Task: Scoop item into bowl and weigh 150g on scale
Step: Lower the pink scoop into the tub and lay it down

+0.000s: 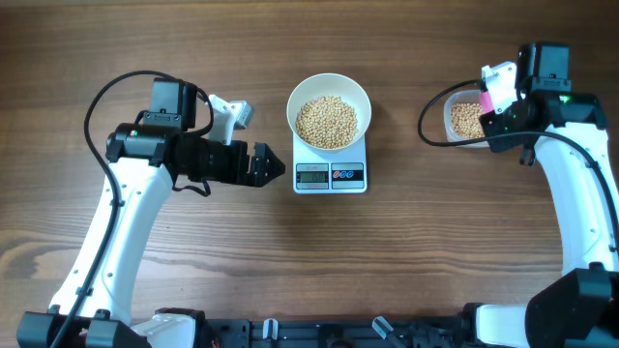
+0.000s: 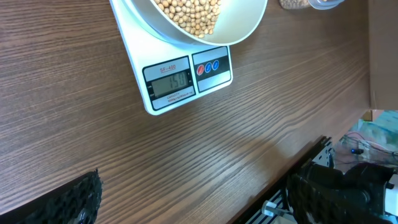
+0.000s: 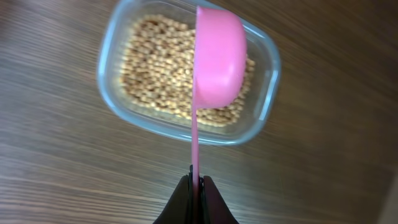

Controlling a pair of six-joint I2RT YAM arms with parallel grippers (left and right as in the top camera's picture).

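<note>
The white bowl holds a heap of tan beans and stands on the white scale at mid-table. In the left wrist view the scale displays 150 under the bowl. My left gripper stands open just left of the scale, with only bare table between its fingers. My right gripper is shut on the thin handle of a pink scoop, which hangs over a clear tub of beans. No beans show on the scoop.
The clear tub sits at the far right of the table under the right gripper and scoop. A black cable loops beside it. Wood tabletop stretches in front of the scale; its near edge shows in the left wrist view.
</note>
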